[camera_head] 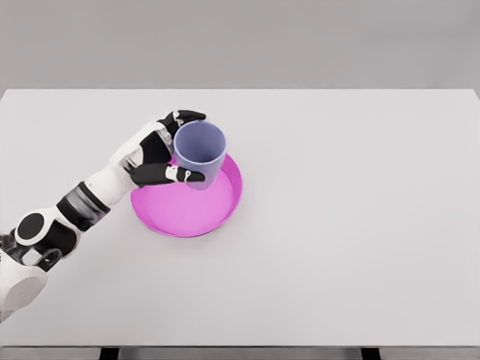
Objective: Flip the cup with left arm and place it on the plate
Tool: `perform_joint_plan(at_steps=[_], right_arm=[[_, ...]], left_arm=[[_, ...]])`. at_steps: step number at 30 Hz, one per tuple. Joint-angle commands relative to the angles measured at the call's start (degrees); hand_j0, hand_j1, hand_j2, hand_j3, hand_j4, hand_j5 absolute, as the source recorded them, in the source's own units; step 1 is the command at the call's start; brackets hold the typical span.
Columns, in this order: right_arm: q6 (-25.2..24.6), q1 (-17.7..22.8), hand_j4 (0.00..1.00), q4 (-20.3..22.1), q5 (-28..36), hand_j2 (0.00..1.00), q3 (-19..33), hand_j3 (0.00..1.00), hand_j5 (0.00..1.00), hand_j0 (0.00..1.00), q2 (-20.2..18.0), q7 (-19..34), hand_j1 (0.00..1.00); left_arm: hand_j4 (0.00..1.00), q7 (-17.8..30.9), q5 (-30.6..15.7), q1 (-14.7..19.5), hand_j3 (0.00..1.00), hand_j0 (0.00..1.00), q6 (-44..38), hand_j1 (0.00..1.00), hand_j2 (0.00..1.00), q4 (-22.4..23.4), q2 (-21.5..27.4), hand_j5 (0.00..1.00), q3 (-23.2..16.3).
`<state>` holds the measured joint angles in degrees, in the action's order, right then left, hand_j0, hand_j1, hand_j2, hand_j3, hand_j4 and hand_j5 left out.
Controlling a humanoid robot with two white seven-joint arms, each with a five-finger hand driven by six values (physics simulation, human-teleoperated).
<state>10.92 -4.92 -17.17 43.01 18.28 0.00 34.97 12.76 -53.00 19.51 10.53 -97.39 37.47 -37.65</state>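
A lavender cup [200,154] stands mouth-up over the far part of a magenta plate [191,206] on the white table. My left hand [182,146] comes in from the lower left and wraps the cup, fingers [187,116] behind its rim and thumb [176,175] across its near side. The cup leans slightly toward me, its open mouth facing the camera. Whether its base touches the plate is hidden. The right arm does not show.
The white table [337,225] stretches wide to the right and front of the plate. Its far edge runs along the top against a grey wall, and its near edge lies at the bottom of the view.
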Motion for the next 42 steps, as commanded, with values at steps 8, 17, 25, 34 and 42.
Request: perform_joint_plan(at_steps=[8,17,25,34,42], right_arm=[[0.07,0.0,1.0,0.03,-0.03,1.0,0.0,1.0,1.0,1.0,0.0,0.03,1.0],[0.07,0.0,1.0,0.03,-0.03,1.0,0.0,1.0,1.0,1.0,0.0,0.03,1.0],[-0.02,0.0,1.0,0.03,-0.03,1.0,0.0,1.0,1.0,1.0,0.0,0.03,1.0],[-0.02,0.0,1.0,-0.05,-0.03,1.0,0.0,1.0,1.0,1.0,0.0,0.03,1.0],[0.07,0.0,1.0,0.03,-0.03,1.0,0.0,1.0,1.0,1.0,0.0,0.03,1.0]], left_arm=[[0.52,-0.01,-2.46,0.0,0.52,0.52,-0.86,0.52,0.52,7.74,-0.21,0.52,-0.14],[0.52,-0.19,-1.84,-0.79,0.52,0.52,-2.1,0.52,0.52,9.5,-0.91,0.52,-0.67],[0.81,0.07,-1.05,-0.97,0.81,0.81,-2.1,0.81,0.81,9.23,-0.38,0.81,-0.67],[0.96,0.07,-0.96,-1.14,0.96,0.96,-2.1,0.96,0.96,8.79,-0.3,0.96,-0.67],[1.0,-0.01,-0.87,-1.23,1.0,1.0,-2.1,1.0,1.0,8.79,-0.21,1.0,-0.67]])
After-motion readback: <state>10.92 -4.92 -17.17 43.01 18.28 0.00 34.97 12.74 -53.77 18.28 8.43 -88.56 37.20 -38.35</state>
